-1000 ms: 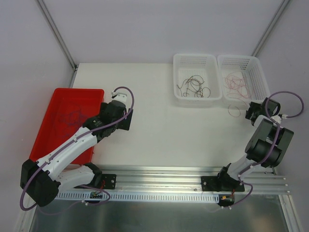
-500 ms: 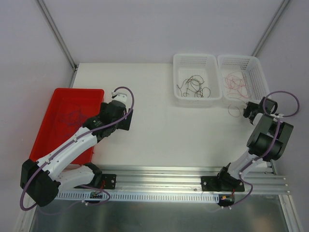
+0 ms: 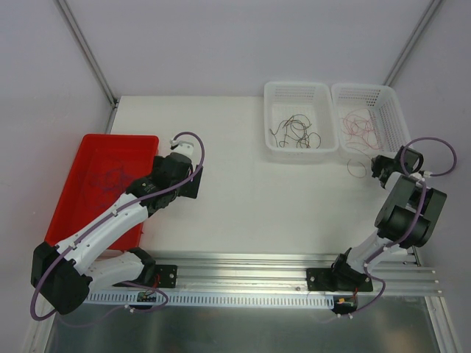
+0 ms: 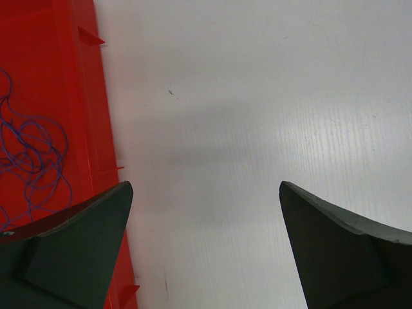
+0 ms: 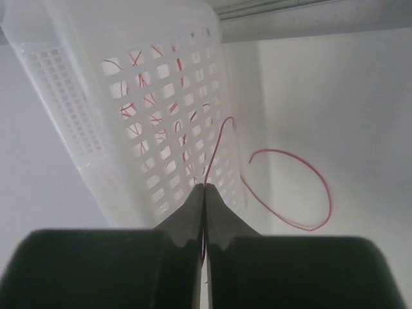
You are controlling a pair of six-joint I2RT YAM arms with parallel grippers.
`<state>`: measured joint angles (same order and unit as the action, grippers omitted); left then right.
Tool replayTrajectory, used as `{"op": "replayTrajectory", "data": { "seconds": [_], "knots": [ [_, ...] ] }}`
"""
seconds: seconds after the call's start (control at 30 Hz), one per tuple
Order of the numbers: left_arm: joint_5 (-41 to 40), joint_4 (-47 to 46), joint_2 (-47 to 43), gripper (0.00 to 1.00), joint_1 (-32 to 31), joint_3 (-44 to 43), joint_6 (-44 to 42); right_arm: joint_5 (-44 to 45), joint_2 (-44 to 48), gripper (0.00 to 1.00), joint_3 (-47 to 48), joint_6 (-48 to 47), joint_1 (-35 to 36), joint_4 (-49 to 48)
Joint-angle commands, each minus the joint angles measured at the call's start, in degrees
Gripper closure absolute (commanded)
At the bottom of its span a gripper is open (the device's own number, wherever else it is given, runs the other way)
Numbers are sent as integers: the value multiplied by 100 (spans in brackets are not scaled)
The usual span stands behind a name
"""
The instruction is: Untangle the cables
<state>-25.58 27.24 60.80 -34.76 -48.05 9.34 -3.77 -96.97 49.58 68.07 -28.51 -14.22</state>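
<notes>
My right gripper point(image 5: 205, 188) is shut on a thin pink-red cable point(image 5: 219, 145). It runs up from the fingertips, and its loop point(image 5: 302, 183) lies on the table beside the right white basket point(image 5: 84, 109). In the top view this gripper point(image 3: 382, 168) sits just in front of that basket point(image 3: 394, 110), with the loop point(image 3: 357, 168) to its left. More pink-red cables point(image 3: 359, 123) lie in that basket. Dark cables point(image 3: 296, 131) lie in the left white basket point(image 3: 268, 118). Purple cables point(image 4: 32, 154) lie bunched in the red tray point(image 4: 84, 96). My left gripper point(image 4: 206, 193) is open and empty over the table beside the tray's right edge.
The red tray point(image 3: 77, 184) sits at the table's left side, under my left arm point(image 3: 118, 213). The two white baskets stand side by side at the back right. An aluminium rail point(image 3: 257, 283) runs along the near edge. Grey walls enclose the table.
My right gripper has moved a little toward the right basket with the pink-red cable, whose loop has stayed in place on the table. The left arm has not moved.
</notes>
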Motion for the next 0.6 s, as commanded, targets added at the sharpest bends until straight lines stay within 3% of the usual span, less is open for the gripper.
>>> {"op": "replayTrajectory", "data": {
  "seconds": [0.0,0.3,0.57],
  "knots": [
    [62,-88,-41,1,66,7,-117,-19,661,99,16,-170,12,321],
    [115,-79,-112,1,66,7,-108,342,1689,99,1034,-1067,47,2131],
    [115,-88,-112,1,66,15,-126,684,1532,99,2704,-1876,285,3038]
  ]
}}
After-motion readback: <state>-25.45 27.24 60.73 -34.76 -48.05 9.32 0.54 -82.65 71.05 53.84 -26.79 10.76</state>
